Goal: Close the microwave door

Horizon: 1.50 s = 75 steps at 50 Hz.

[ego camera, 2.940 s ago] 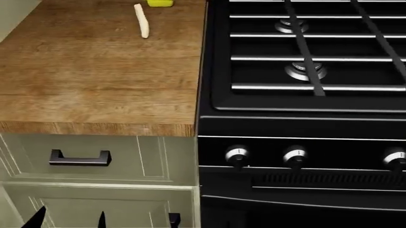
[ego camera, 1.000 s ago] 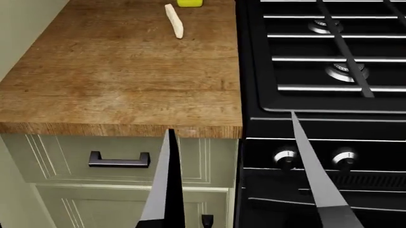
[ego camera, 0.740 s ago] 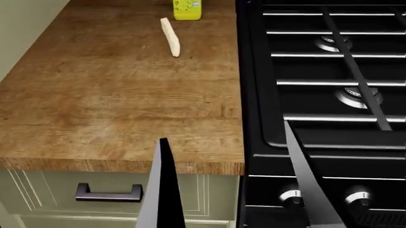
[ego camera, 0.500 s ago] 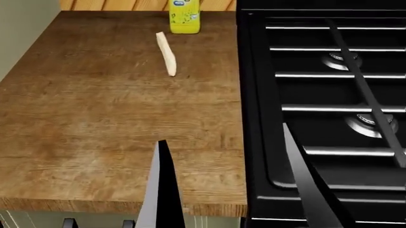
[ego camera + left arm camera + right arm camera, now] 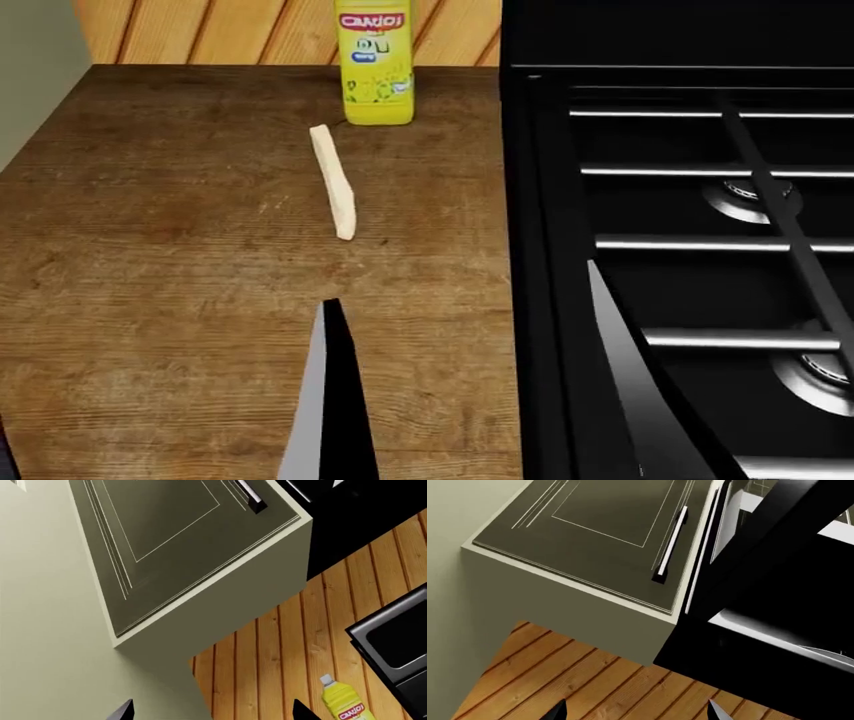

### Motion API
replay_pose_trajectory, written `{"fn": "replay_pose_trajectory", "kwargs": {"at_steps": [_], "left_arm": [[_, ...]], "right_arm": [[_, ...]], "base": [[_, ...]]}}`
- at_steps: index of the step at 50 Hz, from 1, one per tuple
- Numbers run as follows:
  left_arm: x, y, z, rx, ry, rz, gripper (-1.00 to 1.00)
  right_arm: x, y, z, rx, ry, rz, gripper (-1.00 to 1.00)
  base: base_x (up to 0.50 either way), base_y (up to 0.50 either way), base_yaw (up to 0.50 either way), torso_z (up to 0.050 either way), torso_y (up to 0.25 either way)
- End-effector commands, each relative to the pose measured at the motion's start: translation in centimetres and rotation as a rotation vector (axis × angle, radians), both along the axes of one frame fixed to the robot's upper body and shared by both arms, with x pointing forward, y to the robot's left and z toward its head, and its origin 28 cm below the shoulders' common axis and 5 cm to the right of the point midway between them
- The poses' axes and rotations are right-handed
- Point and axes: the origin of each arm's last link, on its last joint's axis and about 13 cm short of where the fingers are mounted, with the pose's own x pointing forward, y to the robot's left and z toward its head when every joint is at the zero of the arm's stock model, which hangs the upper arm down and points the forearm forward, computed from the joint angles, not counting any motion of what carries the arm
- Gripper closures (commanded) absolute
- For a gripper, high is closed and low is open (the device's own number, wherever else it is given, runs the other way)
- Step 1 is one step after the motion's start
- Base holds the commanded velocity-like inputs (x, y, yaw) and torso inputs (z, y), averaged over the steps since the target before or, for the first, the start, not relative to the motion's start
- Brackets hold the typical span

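Note:
The black microwave [image 5: 774, 645] hangs beside a pale upper cabinet [image 5: 594, 535], seen from below in the right wrist view. Its dark door [image 5: 774, 540] stands out at an angle, with a light interior showing behind it. In the left wrist view a black corner of the microwave [image 5: 360, 530] shows past the cabinet. My right gripper [image 5: 637, 711] is open, well below the microwave. My left gripper [image 5: 210, 712] is open too, under the cabinet's wall end. Two long dark fingers [image 5: 327, 400] rise at the head view's bottom edge; which arm they belong to I cannot tell. The head view does not reach the microwave.
A wooden counter [image 5: 160, 300] holds a yellow bottle [image 5: 374, 65] against the plank backsplash [image 5: 240, 30] and a pale stick [image 5: 334, 180]. A black gas stove [image 5: 694, 250] adjoins the counter on the right. The bottle [image 5: 341, 706] also shows in the left wrist view.
The head view has tilted up: drawers and stove knobs dropped out of sight, and the bottle and backsplash came in. Two fingers rose into view and have stayed wide apart.

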Motion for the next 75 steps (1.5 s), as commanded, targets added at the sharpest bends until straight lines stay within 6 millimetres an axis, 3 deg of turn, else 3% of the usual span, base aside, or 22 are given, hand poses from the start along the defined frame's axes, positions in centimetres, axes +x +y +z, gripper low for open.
{"fn": "replay_pose_trajectory", "kwargs": {"at_steps": [1,9,14,17,27,37,38,47,56,75], "left_arm": [[0.0,-0.2,0.0,0.004,0.007,-0.014,-1.00],[0.0,-0.2,0.1,0.007,0.004,-0.015,-1.00],[0.1,-0.4,0.1,0.008,0.004,-0.020,-1.00],[0.1,-0.4,0.1,0.009,0.005,-0.022,-1.00],[0.2,-0.5,0.1,0.012,0.012,-0.030,-1.00],[0.2,-0.5,0.1,0.010,0.012,-0.032,-1.00],[0.1,-0.6,0.1,0.011,0.012,-0.036,-1.00],[0.1,-0.6,0.1,0.011,0.011,-0.037,-1.00],[0.2,-0.6,0.1,0.011,0.016,-0.042,-1.00],[0.3,-0.8,0.1,0.014,0.022,-0.048,-1.00]], "right_arm": [[-0.5,0.5,0.4,-0.003,-0.023,0.044,-1.00],[-1.4,1.7,1.9,0.002,-0.264,0.105,-1.00],[1.4,2.2,5.7,-0.015,-0.320,0.079,-1.00],[1.7,2.4,6.4,-0.018,-0.323,0.079,-1.00],[3.2,1.5,14.6,-0.024,-0.338,0.032,-1.00],[3.0,1.1,16.5,-0.029,-0.327,0.034,-1.00],[2.5,0.7,18.0,-0.029,-0.321,0.032,-1.00],[2.4,0.5,18.2,-0.044,-0.303,0.025,-1.00],[0.5,0.2,21.3,-0.056,-0.289,0.048,-1.00],[0.8,0.5,21.3,-0.038,-0.276,0.055,-1.00]], "base": [[0.00,0.00,0.00,0.000,0.000],[0.00,0.00,0.00,0.000,0.000],[0.00,0.00,0.00,0.000,0.000],[0.00,0.00,0.00,0.000,0.000],[0.00,0.00,0.00,0.000,0.000],[0.00,0.00,0.00,0.000,0.000],[0.00,0.00,0.00,0.000,0.000],[0.00,0.00,0.00,0.000,0.000],[0.00,0.00,0.00,0.000,0.000],[0.00,0.00,0.00,0.000,0.000]]}}
